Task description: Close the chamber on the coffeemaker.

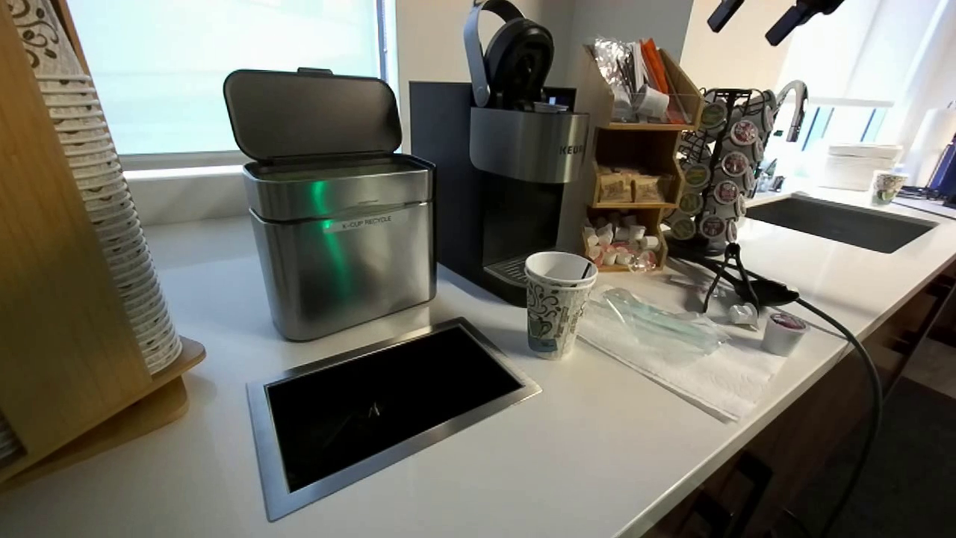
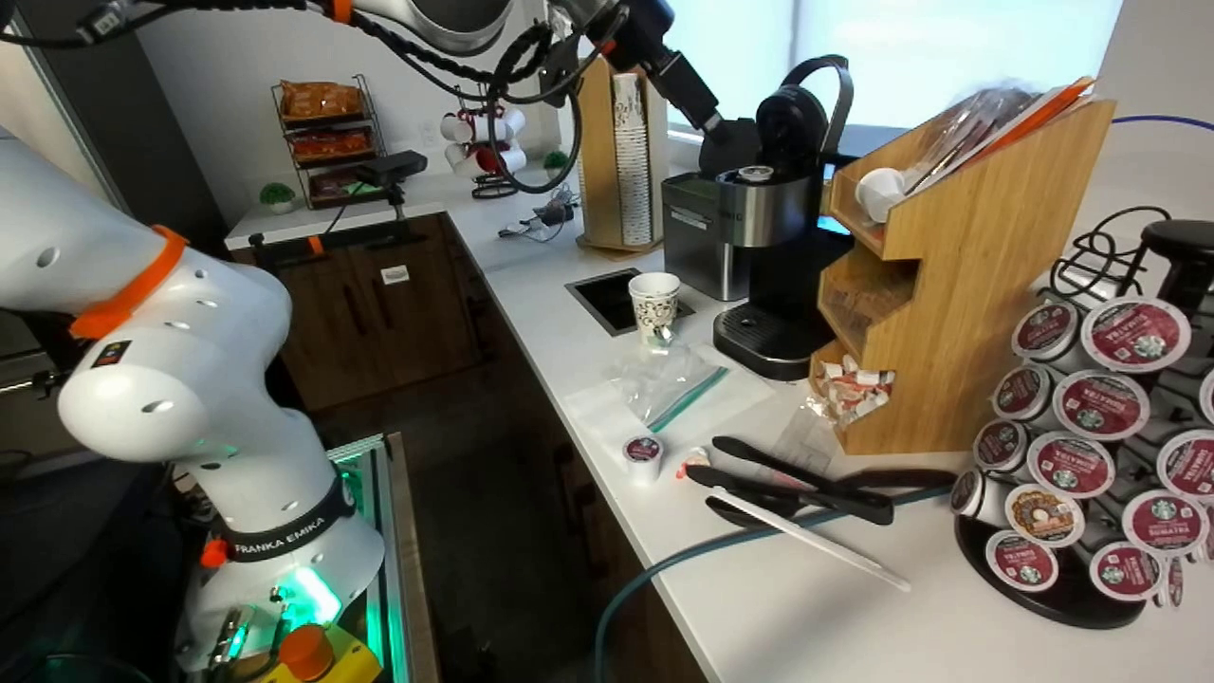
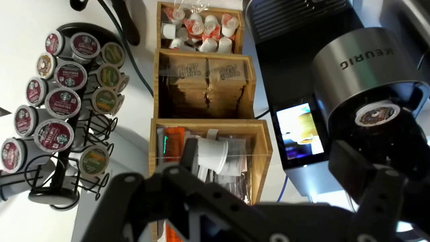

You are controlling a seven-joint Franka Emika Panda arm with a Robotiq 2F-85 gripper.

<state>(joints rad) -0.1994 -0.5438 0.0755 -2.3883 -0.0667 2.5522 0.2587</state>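
The Keurig coffeemaker (image 1: 526,146) stands on the counter and also shows in an exterior view (image 2: 764,213) and the wrist view (image 3: 361,65). Its chamber is open. The black chamber lid (image 1: 520,63) and grey handle (image 1: 473,56) are raised; the lid also shows in an exterior view (image 2: 792,128). A pod (image 2: 756,174) sits in the chamber and is seen from above in the wrist view (image 3: 378,113). My gripper (image 1: 747,24) is open with nothing between its fingers (image 3: 268,161), up high and apart from the machine. In the wrist view a finger covers part of the chamber area.
A wooden organizer (image 2: 996,313) and a pod carousel (image 2: 1081,427) stand beside the machine. A steel recycle bin (image 1: 343,261) with raised lid is on its other side. Paper cups (image 1: 559,306) stand before it, near a counter opening (image 1: 258,418). A plastic bag (image 2: 664,379) and tongs (image 2: 797,484) lie nearby.
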